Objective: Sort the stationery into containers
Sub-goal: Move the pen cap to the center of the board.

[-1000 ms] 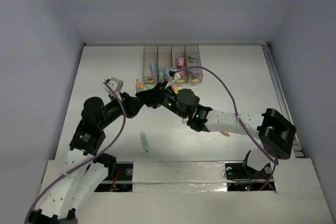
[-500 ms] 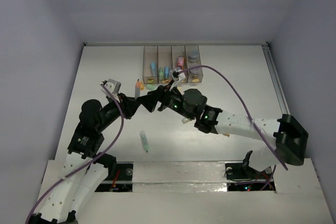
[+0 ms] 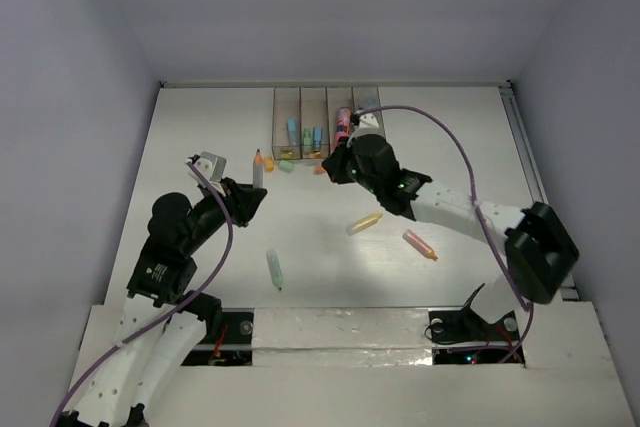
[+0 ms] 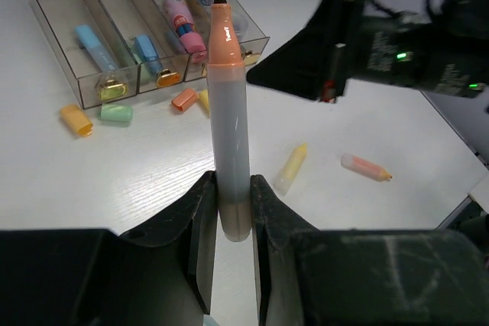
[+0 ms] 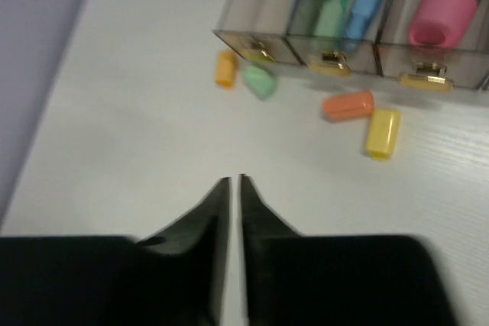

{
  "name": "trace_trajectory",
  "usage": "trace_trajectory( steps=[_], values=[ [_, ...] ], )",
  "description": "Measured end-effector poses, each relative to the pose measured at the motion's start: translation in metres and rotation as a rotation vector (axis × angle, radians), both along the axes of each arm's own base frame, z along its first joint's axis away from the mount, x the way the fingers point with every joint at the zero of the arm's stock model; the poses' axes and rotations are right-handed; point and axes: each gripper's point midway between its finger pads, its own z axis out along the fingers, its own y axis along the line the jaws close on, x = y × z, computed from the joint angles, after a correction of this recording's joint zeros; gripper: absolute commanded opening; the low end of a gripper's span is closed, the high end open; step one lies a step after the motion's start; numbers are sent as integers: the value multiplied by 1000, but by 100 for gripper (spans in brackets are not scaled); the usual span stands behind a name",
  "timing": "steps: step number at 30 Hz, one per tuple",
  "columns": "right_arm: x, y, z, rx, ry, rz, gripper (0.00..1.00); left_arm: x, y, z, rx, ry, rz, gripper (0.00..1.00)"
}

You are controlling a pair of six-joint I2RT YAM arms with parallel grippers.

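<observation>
**A:** Where is the left hand?

**B:** At the lower centre of its wrist view. It is pinching a grey marker by its bottom end, and the marker stands upright with its orange tip up.

**A:** And the right hand?

**B:** Its fingers are pressed together on nothing. It hangs over bare tabletop, near the bins.

**A:** Where are the bins?

**B:** They stand in a row at the top centre of the overhead view. The left two hold blue sticks, and the third holds a pink piece.

**A:** What lies loose?

**B:** An orange cap, a green cap, a red cap and a yellow cap lie just before the bins. A yellow stick and a pink stick lie right of centre. A green stick lies lower left.
</observation>
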Motion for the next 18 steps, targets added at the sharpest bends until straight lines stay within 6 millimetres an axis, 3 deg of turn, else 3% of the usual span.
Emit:
trace_trajectory(
  steps=[2,3,6,13,18],
  values=[
    [11,3,-31,-82,61,-14,43,0,0,0,0,-1,0,0],
    [16,5,-47,-119,92,-18,60,0,0,0,0,-1,1,0],
    [24,14,-76,-181,149,-19,76,-1,1,2,-2,-7,2,0],
    [47,30,-124,-226,234,-66,81,-3,2,5,-7,-21,4,0],
    [57,19,-152,-242,288,-125,81,-3,2,5,-7,-22,4,0]
  ],
)
